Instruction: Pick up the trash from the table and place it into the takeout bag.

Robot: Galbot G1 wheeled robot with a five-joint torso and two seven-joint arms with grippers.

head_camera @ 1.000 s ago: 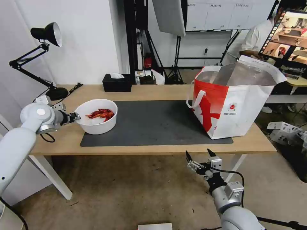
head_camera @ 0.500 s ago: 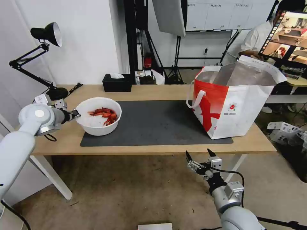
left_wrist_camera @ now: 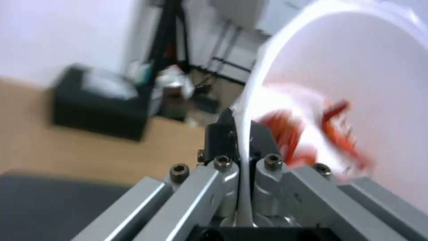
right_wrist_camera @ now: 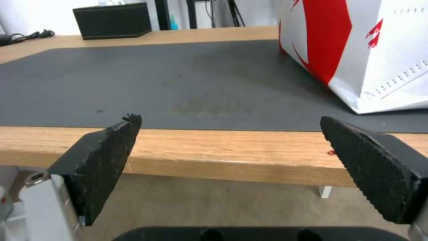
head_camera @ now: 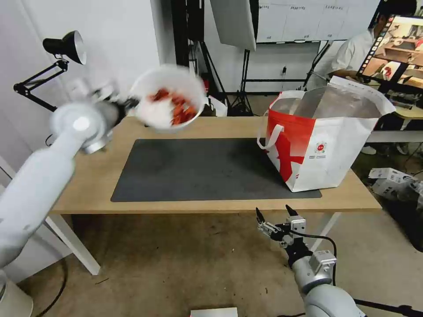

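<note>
The white bowl [head_camera: 168, 99] of red crayfish shells [head_camera: 176, 105] is held in the air above the far left part of the table [head_camera: 211, 127], well apart from the takeout bag [head_camera: 324, 141], which stands open at the right end of the dark mat [head_camera: 207, 169]. The left gripper [left_wrist_camera: 240, 147] is clamped on the bowl's thin rim — one finger inside, one outside, as seen in the left wrist view. The bowl is tilted, its mouth turned toward the camera. Risk as judged: a rim-only pinch on a loaded bowl can slip or flex, and with this tilt shells may be spilled onto the table before the bag is reached. The right gripper [head_camera: 274, 215] is parked in front of the table's near edge, jaws wide apart, nothing held.
</note>
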